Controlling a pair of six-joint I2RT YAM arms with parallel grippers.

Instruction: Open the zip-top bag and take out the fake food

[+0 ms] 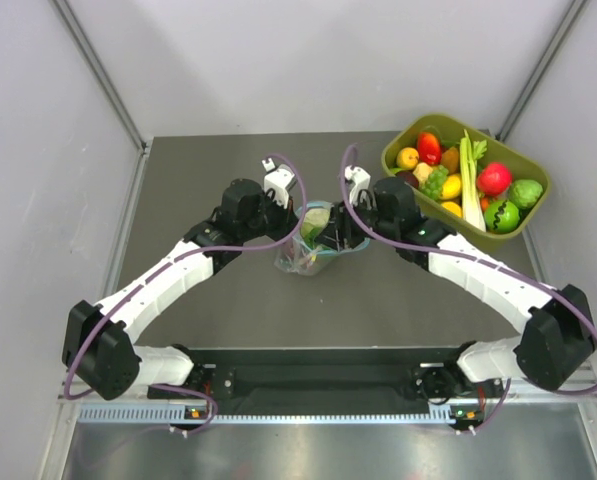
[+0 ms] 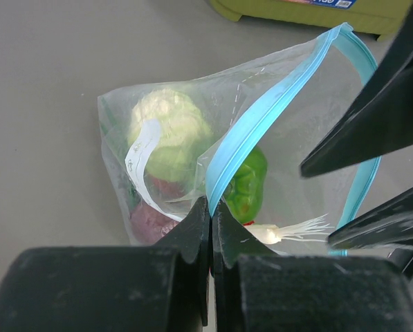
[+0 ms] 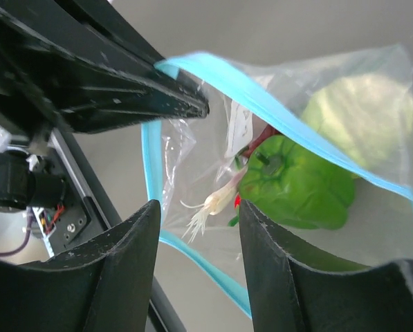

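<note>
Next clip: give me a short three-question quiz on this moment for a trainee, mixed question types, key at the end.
1. True or false: the left gripper is shut on the teal strip of the zip-top bag.
2. Which of these lies inside the bag? A: lemon. B: bell pepper. C: celery.
3. Fill the gap: in the top view, the olive-green tub sits at the table's far ____ corner.

Key: 1 true; 2 B; 3 right.

No legible text: the tub sticker and white tag in the zip-top bag are blurred.
</note>
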